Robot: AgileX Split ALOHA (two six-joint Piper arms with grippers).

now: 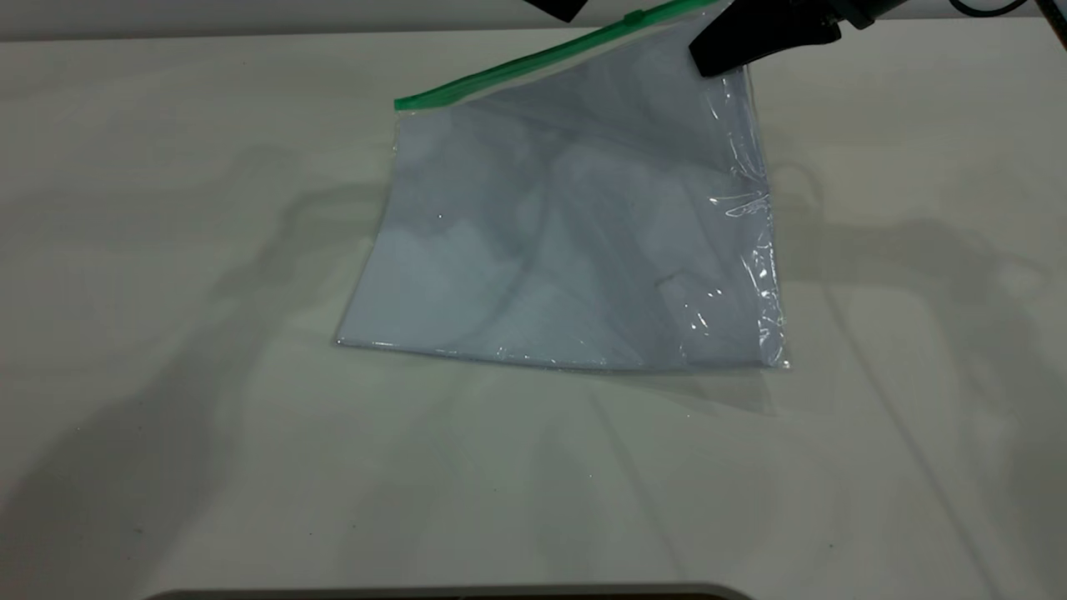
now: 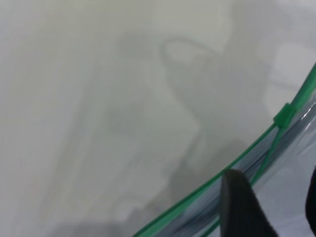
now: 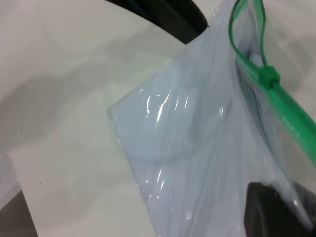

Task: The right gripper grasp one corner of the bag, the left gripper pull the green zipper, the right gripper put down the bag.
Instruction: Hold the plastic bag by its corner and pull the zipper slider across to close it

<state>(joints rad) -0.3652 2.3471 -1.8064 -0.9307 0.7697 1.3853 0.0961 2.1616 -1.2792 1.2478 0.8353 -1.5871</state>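
The clear bag (image 1: 575,242) with white sheets inside is lifted at its far right corner (image 1: 733,58), and its near edge rests on the table. My right gripper (image 1: 725,54) is shut on that corner; the right wrist view shows its jaws (image 3: 286,197) pinching the plastic. The green zipper (image 1: 533,62) slopes up to the right, with its slider tab (image 1: 633,18) near the raised end. The tab also shows in the left wrist view (image 2: 282,114) and in the right wrist view (image 3: 269,76). My left gripper (image 2: 276,207) is open over the zipper edge, short of the tab, holding nothing.
The pale table (image 1: 208,417) stretches around the bag, crossed by the arms' shadows. A dark rim (image 1: 450,593) lies along the near edge. The left arm's black tip (image 1: 557,7) shows at the top edge of the exterior view.
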